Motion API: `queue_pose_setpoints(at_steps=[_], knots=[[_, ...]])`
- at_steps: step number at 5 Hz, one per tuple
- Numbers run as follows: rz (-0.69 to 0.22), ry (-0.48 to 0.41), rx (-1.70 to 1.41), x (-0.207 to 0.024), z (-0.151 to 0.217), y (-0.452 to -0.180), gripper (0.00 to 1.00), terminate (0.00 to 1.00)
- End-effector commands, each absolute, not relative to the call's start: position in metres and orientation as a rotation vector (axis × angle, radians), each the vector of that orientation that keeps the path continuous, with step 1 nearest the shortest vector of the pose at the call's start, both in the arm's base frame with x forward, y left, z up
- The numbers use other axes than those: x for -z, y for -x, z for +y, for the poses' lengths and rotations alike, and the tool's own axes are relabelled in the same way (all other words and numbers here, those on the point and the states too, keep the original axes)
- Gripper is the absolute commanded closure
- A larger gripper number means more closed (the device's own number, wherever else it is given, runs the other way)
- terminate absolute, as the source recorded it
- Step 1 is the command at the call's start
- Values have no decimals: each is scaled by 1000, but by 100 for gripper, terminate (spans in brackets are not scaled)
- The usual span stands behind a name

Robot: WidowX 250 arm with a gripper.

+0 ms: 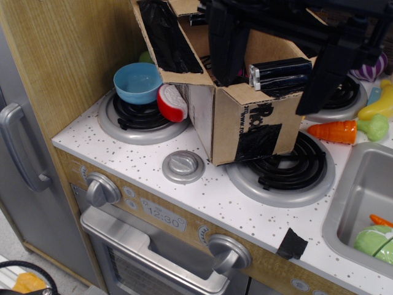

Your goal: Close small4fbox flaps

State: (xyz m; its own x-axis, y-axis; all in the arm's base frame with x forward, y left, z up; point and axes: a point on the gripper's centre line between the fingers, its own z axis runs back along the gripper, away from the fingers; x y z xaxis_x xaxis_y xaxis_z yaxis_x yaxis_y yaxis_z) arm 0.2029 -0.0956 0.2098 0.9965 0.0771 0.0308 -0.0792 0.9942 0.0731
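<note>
The small4fbox (245, 126) is a brown cardboard box with black tape patches and black lettering. It stands on the stove top between the burners. Its left flap (166, 37) is lined with black tape and stands up, tilted outward. A back flap (184, 7) also stands up. A black-taped flap (279, 75) on the right lies folded inward over the opening. My black gripper (276, 92) reaches down from the upper right. One finger (227, 49) is inside the box opening and the other (322, 83) is outside the right wall. The jaws are wide apart around the taped flap.
A blue bowl (138, 83) and a red-and-white toy (172, 101) sit on the back left burner. An orange carrot (334, 130), green and yellow toys (377, 117) lie right of the box. A sink (359, 184) is at front right. A wooden wall (67, 55) stands at left.
</note>
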Motion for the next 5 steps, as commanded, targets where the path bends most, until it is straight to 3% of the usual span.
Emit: queue_pose_setpoints(at_steps=[1,4,5], knots=[[-28,-74,-78,-210,-96,-203,0,0],[-178,27,-81,-153,-136,-240,0,0],[-241,25,-41,-135,-138,-257,0,0]])
